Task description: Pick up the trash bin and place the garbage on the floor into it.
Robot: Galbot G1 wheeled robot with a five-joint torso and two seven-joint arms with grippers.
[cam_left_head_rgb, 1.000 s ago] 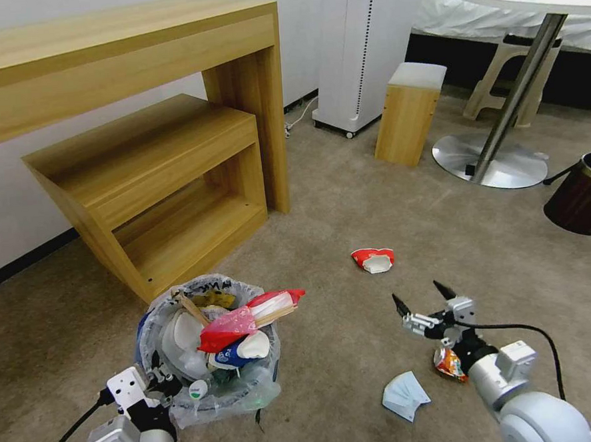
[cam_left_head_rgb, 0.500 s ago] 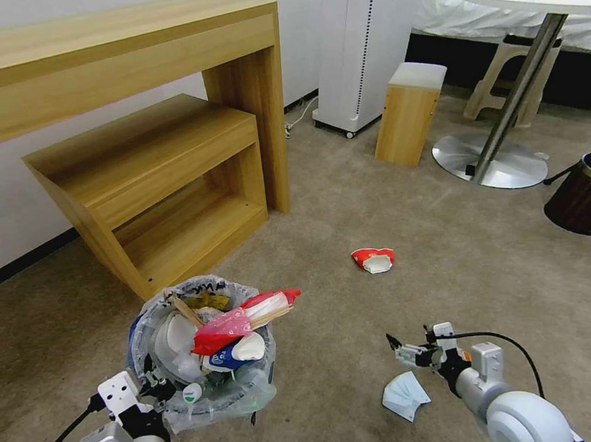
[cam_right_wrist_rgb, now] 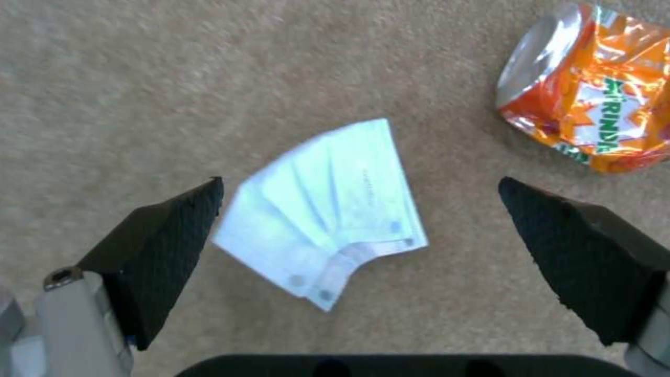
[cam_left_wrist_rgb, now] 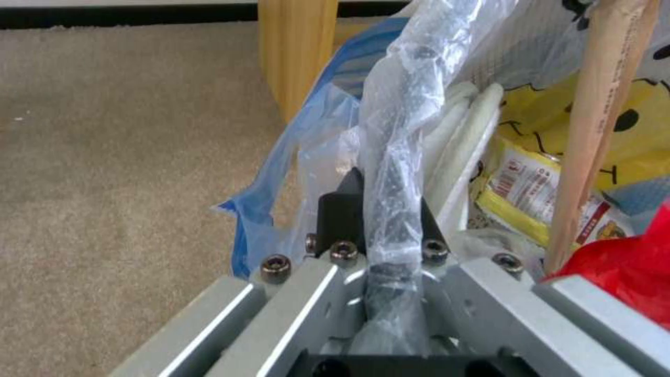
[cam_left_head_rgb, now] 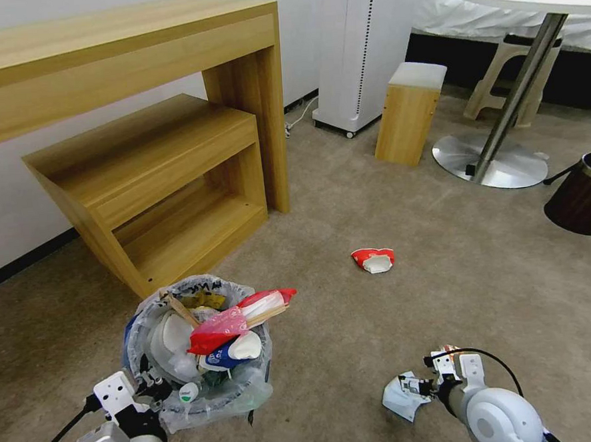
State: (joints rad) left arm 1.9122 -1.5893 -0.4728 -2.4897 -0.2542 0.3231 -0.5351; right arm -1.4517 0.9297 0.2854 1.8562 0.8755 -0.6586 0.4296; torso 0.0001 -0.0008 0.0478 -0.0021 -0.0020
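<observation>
The trash bin, blue and lined with a crinkly bag, is heaped with garbage: a slipper, a stick, a red wrapper and a blue-white cup. My left gripper is shut on the bin's near rim; the left wrist view shows the bag-covered rim pinched in my left gripper. My right gripper hangs open just above the blue mask on the floor. In the right wrist view the mask lies between the spread fingertips of my right gripper, with the crushed orange soda can beside it. A red-white paper cup lies farther out.
A wooden desk with a low shelf unit stands to the left behind the bin. Farther back are a white appliance, a small wooden stool and a round table's metal base. A dark brown bin sits at the right.
My right gripper has dropped and drawn back from above the carpet to just over the blue mask, staying open. The held bin has shifted slightly left and nearer.
</observation>
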